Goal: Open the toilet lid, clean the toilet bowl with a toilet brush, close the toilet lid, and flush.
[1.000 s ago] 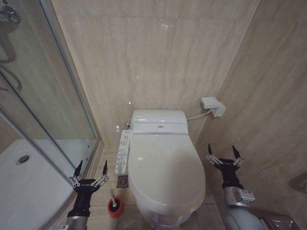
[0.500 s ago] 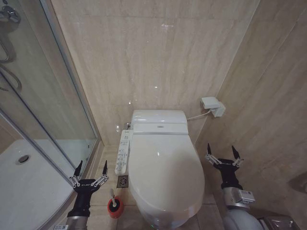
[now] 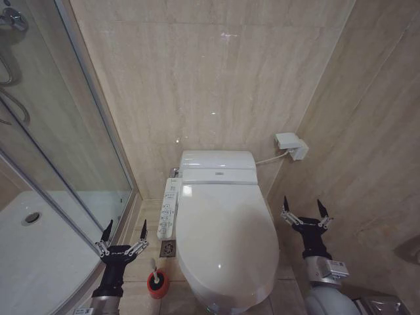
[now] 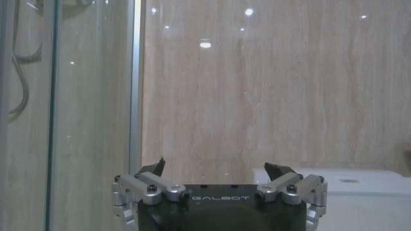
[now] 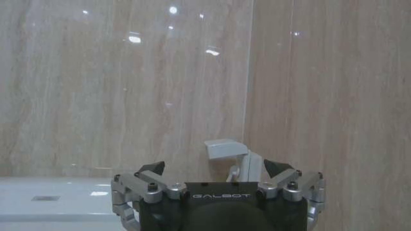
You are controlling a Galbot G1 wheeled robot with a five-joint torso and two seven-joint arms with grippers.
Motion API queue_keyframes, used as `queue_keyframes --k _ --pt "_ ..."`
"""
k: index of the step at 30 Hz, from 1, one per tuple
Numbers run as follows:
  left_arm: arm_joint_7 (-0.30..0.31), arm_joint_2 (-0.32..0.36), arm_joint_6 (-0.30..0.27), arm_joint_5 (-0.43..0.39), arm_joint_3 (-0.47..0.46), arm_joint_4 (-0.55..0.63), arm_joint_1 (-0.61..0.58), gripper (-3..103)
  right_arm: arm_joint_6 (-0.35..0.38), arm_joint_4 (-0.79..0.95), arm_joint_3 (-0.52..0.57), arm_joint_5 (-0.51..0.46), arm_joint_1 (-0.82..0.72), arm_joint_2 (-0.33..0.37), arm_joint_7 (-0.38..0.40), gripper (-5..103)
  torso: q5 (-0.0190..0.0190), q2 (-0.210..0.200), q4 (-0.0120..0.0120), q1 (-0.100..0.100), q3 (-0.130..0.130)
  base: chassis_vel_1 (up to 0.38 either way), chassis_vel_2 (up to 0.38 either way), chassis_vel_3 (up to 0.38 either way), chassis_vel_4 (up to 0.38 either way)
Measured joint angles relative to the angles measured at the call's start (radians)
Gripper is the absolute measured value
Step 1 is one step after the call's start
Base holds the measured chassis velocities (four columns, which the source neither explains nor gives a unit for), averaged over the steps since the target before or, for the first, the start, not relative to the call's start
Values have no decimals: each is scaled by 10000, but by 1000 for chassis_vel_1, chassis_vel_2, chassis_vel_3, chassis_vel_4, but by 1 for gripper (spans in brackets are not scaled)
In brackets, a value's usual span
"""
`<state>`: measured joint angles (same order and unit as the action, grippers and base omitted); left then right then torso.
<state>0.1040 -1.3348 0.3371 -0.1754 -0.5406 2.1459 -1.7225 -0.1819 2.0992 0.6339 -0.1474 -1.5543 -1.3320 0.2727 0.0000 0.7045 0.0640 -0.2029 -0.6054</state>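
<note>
The white toilet lid point(image 3: 226, 243) lies shut on the toilet in the middle of the head view, hiding the toilet bowl. The toilet brush point(image 3: 155, 269) stands with its thin white handle up in a red cup holder point(image 3: 157, 285) on the floor left of the toilet. My left gripper point(image 3: 126, 226) is raised and open just left of the brush, holding nothing. My right gripper point(image 3: 303, 203) is raised and open to the right of the toilet, by the side wall. In the wrist views each gripper, left point(image 4: 220, 168) and right point(image 5: 218, 166), points at the back wall.
A button panel point(image 3: 168, 209) runs along the toilet's left side, with a floor drain point(image 3: 168, 249) below it. A glass shower wall point(image 3: 72, 138) and white shower tray point(image 3: 33, 249) stand at the left. A white wall box point(image 3: 291, 145) with a hose sits behind the toilet at the right.
The toilet sits in the same place in the picture, with no shift of the camera. Both grippers stay open in the same places.
</note>
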Motion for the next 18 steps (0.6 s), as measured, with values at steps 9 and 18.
queue_keyframes --k 9,18 --pt "0 0 0 0 0 0 0 100 -2 -4 2 0 4 2 1 100 0 0 0 0 0 0 0 0 0" --pt "9 -16 -206 -19 41 -11 119 100 -4 -9 2 0 5 2 1 100 2 0 -3 0 0 0 0 0 0"
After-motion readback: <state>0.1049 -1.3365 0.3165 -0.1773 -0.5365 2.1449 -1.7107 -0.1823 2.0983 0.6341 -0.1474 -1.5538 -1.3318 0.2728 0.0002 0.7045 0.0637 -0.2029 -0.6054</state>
